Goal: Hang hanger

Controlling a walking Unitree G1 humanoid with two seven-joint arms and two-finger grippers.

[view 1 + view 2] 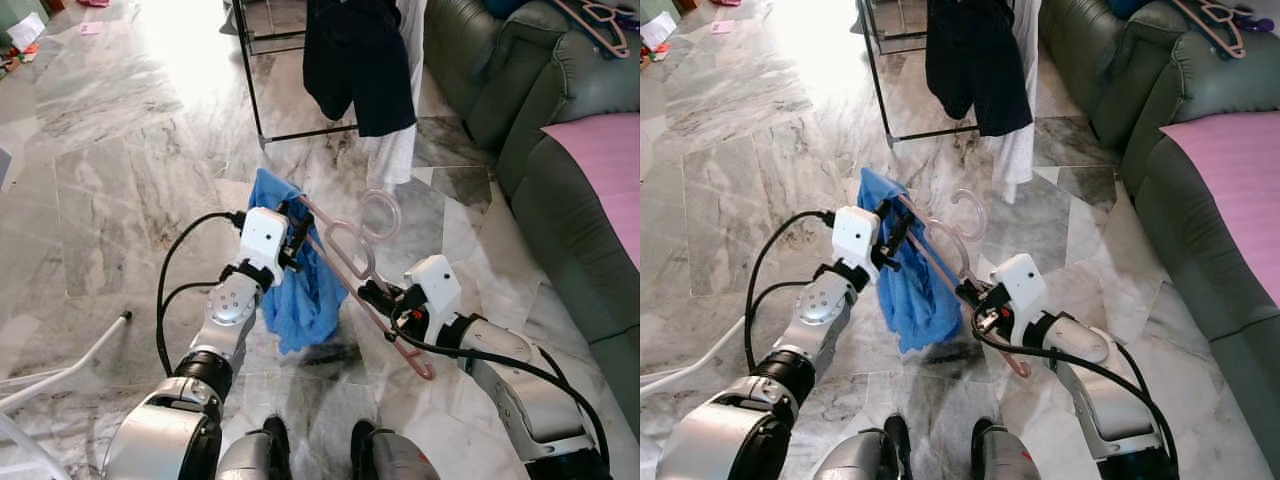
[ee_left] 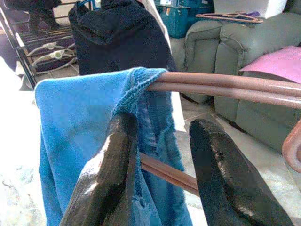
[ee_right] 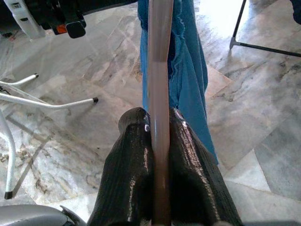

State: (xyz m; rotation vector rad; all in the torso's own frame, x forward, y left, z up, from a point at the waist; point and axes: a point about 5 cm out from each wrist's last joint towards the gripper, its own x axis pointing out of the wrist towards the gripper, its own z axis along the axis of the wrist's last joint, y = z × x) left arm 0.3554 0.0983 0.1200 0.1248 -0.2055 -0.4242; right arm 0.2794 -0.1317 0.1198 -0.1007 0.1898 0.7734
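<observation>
A pinkish-brown plastic hanger (image 1: 345, 262) slants low across the space in front of me, hook (image 1: 381, 214) pointing away. A blue garment (image 1: 300, 290) drapes over its left end. My right gripper (image 1: 376, 298) is shut on the hanger's lower right arm; in the right wrist view the bar (image 3: 159, 70) runs straight out between the pressed fingers (image 3: 134, 160). My left gripper (image 1: 298, 232) sits at the hanger's upper left end, against the blue cloth (image 2: 80, 117). Its fingers (image 2: 110, 169) stand apart around the cloth and the lower bar (image 2: 164, 172), so it is open.
A black clothes rack (image 1: 250, 80) stands ahead with a dark garment (image 1: 355, 60) and a white one (image 1: 395, 155) hanging on it. A green sofa (image 1: 540, 190) runs along the right, with a pink cloth (image 1: 600, 160) and another hanger (image 1: 595, 20) on it. White rack legs (image 1: 60, 370) lie at the lower left.
</observation>
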